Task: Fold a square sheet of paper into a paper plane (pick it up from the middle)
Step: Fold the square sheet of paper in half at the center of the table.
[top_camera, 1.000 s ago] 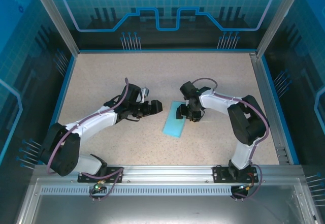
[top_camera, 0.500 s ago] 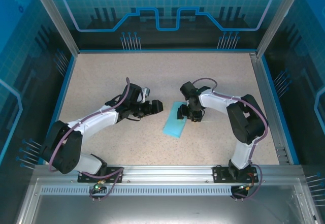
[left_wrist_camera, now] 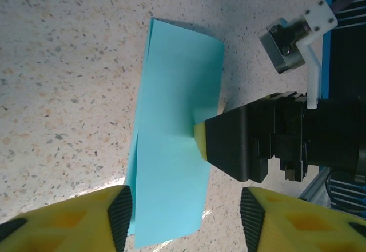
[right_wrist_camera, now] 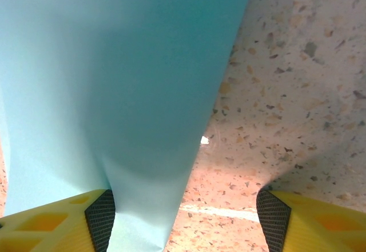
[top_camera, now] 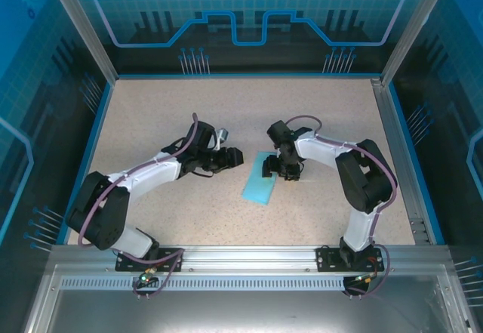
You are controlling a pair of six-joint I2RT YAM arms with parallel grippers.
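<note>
- Table (top_camera: 151, 106): speckled top. The work sits about mid-table, a little toward the right edge.
- Right arm (top_camera: 324, 152) reaches in from the right edge, left arm (top_camera: 143, 176) from the near-left corner.
- Sheet of paper (top_camera: 259, 183): flat on the table, folded to a narrow rectangle. The left wrist view shows 2 layers at 1 long edge. Long axis runs near-far, with the far end tipped toward the right edge. No nose yet, so it points neither way.
- Right jaws: spread, gripping nothing. 1 fingertip (left_wrist_camera: 200, 140) looks to be down on the right long edge, in the far half. This arm is nearer.
- Left jaws: spread and empty, just off the left long edge and apart from it, facing across the short axis.
- Judgement: the next crease turns on the left jaws reaching that free edge while the right pins.
</note>
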